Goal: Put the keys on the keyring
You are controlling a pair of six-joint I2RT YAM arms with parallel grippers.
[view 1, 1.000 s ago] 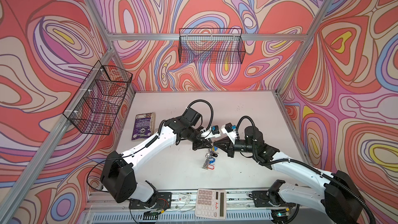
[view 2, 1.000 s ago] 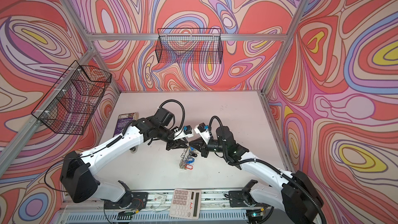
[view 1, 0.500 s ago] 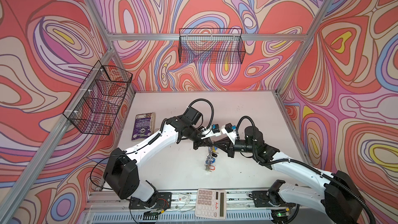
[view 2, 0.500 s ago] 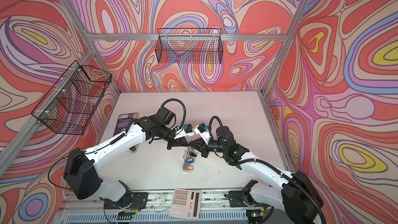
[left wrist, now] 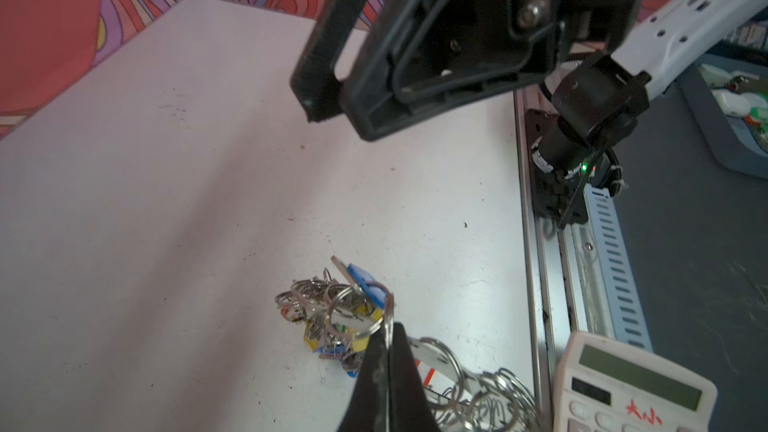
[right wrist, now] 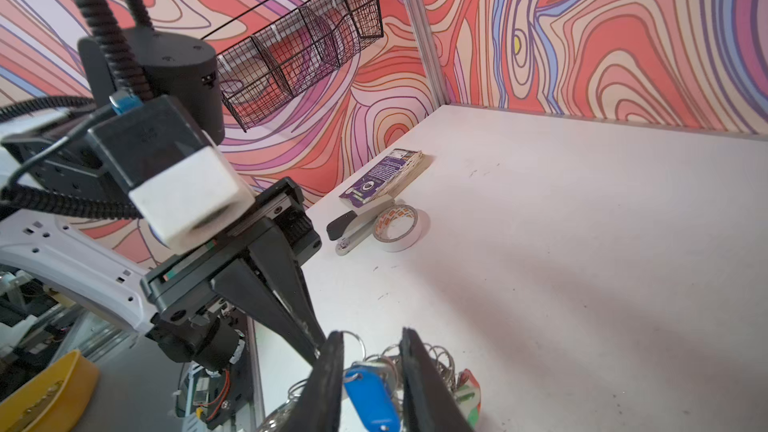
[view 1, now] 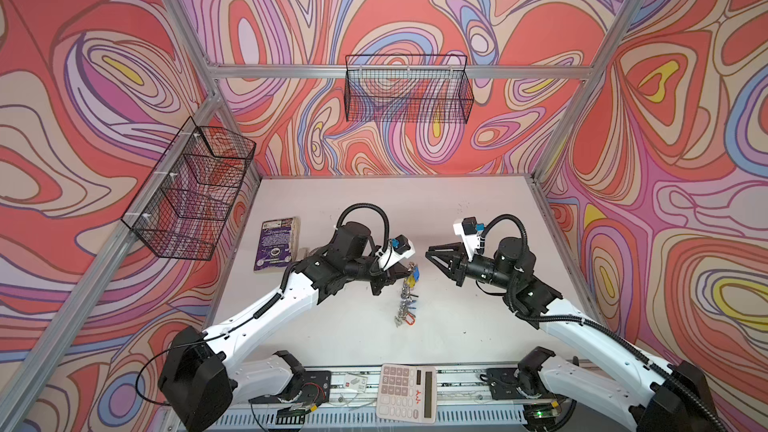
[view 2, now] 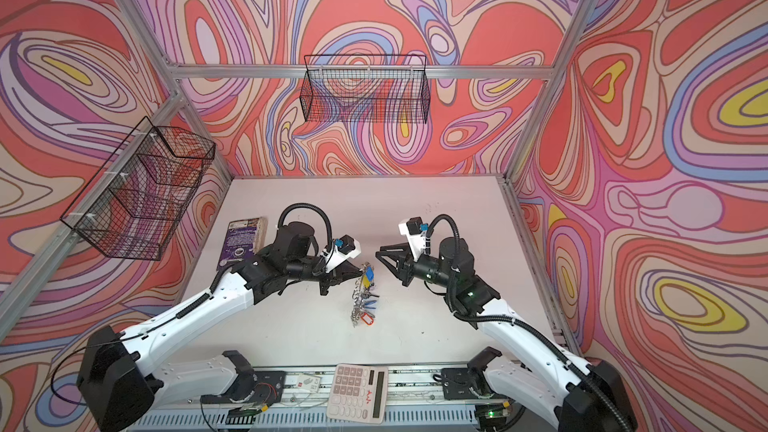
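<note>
At the table centre: bunch of keys (view 1: 408, 299) hangs from the left gripper (view 1: 405, 271), and its lower end with the red tag is above the table (view 1: 332, 209).
Left fingers: at 9 o'clock of the bunch, pressed together on a thin metal ring at its top.
Right gripper (view 1: 427, 254): at 3 o'clock, near but apart, fingers spread.
Edges: book (view 1: 276, 245) at the 9 o'clock edge; calculator (view 1: 406, 392) on the 6 o'clock rail.
Open room: white surface toward 12 o'clock.
</note>
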